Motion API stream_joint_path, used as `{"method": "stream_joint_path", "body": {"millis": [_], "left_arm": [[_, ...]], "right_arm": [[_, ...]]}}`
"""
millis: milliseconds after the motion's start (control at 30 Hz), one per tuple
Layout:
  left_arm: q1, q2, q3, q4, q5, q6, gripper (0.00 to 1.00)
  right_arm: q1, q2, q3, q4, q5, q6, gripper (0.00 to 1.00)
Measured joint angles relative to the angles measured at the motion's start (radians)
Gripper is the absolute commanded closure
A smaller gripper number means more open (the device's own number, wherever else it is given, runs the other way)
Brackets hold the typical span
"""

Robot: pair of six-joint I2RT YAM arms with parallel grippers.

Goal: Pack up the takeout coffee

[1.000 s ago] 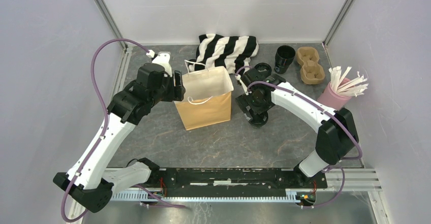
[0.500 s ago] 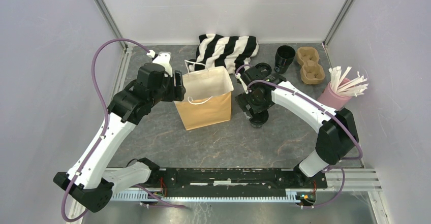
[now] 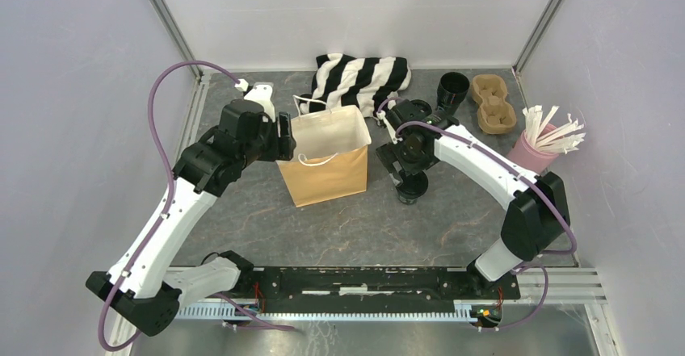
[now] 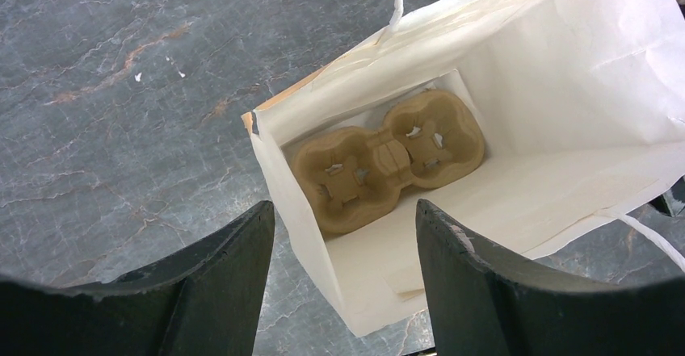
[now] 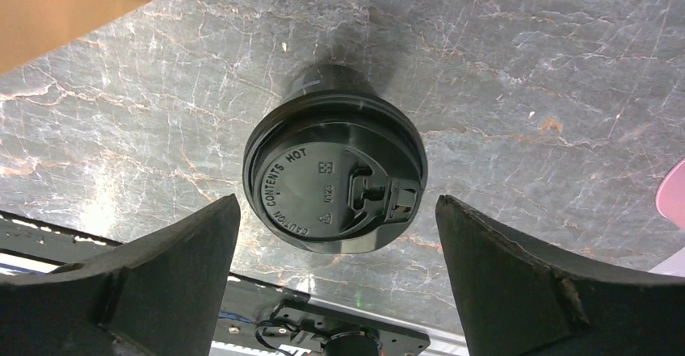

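A robot lab booth: blank white walls [image 3: 347, 9], aluminium frame posts [image 3: 167, 18], mounting rail [image 3: 363, 279].

The left arm [image 3: 174, 211] and the right arm [image 3: 476, 158] both have smooth white shells with big black joints. A thin purple cable [image 3: 157, 122] loops along each arm, and both stand on a long black rail [image 3: 363, 279]. The fingers [image 4: 210, 291] are thick, black and dull, with rough, chipped edges.

The right claw [image 5: 337, 211] clears the takeout coffee [image 5: 335, 180] on both sides; the paper bag [image 3: 327, 170] blocks toward the left edge of the surface [image 3: 339, 227].
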Motion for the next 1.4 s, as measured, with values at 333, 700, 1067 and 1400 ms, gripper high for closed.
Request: {"method": "stream_joint_path", "body": {"millis": [333, 700, 1067, 1400], "left_arm": [[0.0, 0.01, 0.0, 0.0, 0.0, 0.0, 0.28], [0.0, 0.017, 0.003, 0.0, 0.0, 0.0, 0.28], [0.0, 0.021, 0.005, 0.0, 0.0, 0.001, 0.28], [0.0, 0.021, 0.005, 0.0, 0.0, 0.001, 0.28]], "right_arm": [[-0.007, 0.019, 0.026, -0.005, -0.002, 0.007, 0.02], [-0.014, 0.029, 0.011, -0.005, -0.005, 0.012, 0.03], [-0.014, 0.034, 0.002, -0.005, -0.01, 0.016, 0.06], [-0.014, 0.047, 0.002, -0.005, -0.014, 0.015, 0.07]]}}
